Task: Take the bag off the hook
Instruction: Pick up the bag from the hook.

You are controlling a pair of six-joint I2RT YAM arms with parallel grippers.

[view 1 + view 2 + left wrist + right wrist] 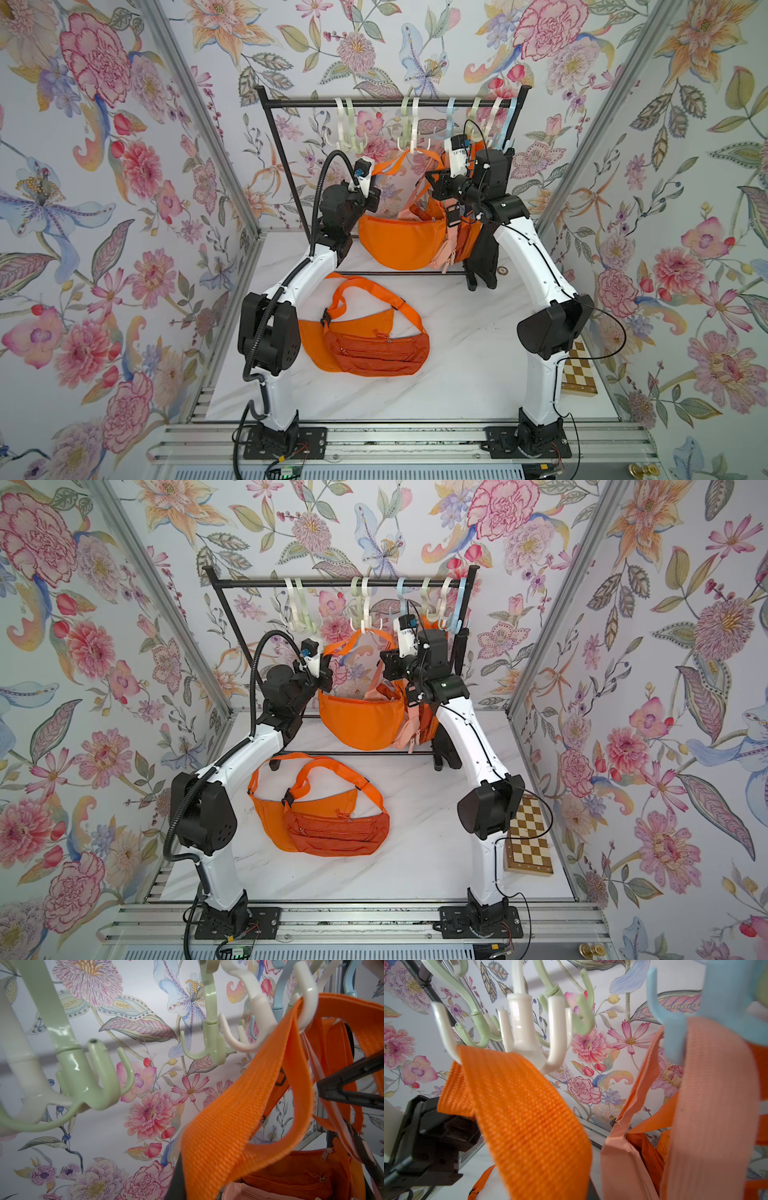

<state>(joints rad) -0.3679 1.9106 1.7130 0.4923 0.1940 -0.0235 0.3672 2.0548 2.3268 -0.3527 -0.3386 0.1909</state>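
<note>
While two spare bags (374, 349) lie flat on the table (457, 374) at 6 o'clock, the bag (399, 241) hangs beyond them, just below both grippers. The left gripper (452, 1118) sits at its 11 o'clock and the right gripper (324, 1087) at its 1 o'clock, each clamped tight on the orange strap (519, 1105). Farther back, at 12 o'clock, that strap loops over a white hook (412, 143) on the rail (374, 104).

Counts: 8 hook hangers (415, 120) on 1 rack (374, 102); 2 orange bags (374, 353) on table (457, 374); at least 3 hanging bags (399, 241), exact number unclear; 1 chessboard (579, 372); 2 arms (299, 282).
</note>
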